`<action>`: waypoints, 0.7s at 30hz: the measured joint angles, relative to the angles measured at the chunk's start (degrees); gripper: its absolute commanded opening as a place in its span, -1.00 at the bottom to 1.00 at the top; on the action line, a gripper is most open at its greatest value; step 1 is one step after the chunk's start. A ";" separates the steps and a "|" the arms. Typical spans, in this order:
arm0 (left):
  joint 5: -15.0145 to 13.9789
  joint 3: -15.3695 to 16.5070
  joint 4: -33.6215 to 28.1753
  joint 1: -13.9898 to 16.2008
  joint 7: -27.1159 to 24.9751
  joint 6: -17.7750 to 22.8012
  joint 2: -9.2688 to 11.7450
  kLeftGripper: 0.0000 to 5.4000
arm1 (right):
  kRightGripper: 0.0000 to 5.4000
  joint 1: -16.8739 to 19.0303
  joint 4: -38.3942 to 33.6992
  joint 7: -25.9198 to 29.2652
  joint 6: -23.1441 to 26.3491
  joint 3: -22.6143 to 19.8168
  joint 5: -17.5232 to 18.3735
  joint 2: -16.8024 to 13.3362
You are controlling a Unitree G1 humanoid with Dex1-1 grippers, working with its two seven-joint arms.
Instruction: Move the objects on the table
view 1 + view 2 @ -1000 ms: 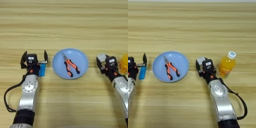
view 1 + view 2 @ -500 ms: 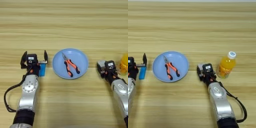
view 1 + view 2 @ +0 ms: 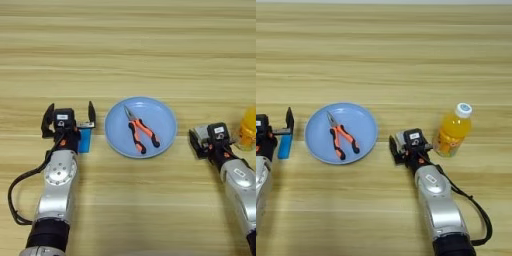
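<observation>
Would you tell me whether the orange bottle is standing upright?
Upright: the orange bottle stands on its base, white cap on top, beside the right gripper.

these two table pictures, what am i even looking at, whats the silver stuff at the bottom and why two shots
The silver tubes are the two arms of a humanoid robot, each ending in a black two-fingered gripper. Both pictures come from a stereo camera on its head, looking down at a wooden table; one eye sees a bit further left, the other further right.

On the table: a light-blue plate with orange-handled pliers lying in it, an orange bottle standing upright, and a small blue block.

The left gripper is open over the blue block. The right gripper sits between plate and bottle, opening, with nothing in it.
</observation>
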 measured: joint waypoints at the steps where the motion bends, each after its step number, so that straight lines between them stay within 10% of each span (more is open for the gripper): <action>1: 0.00 0.00 0.00 0.00 0.00 0.00 0.00 1.00 | 0.61 0.04 -0.19 -0.02 0.00 0.01 -0.03 0.00; 9: 0.01 -0.01 0.00 0.00 0.01 -0.01 0.00 1.00 | 0.99 0.19 -5.41 -0.14 -0.85 1.06 -1.77 -0.27; 21: 0.00 0.03 0.50 -0.50 0.01 -0.05 0.04 1.00 | 0.99 -5.27 -11.19 3.78 5.85 10.38 -4.80 1.49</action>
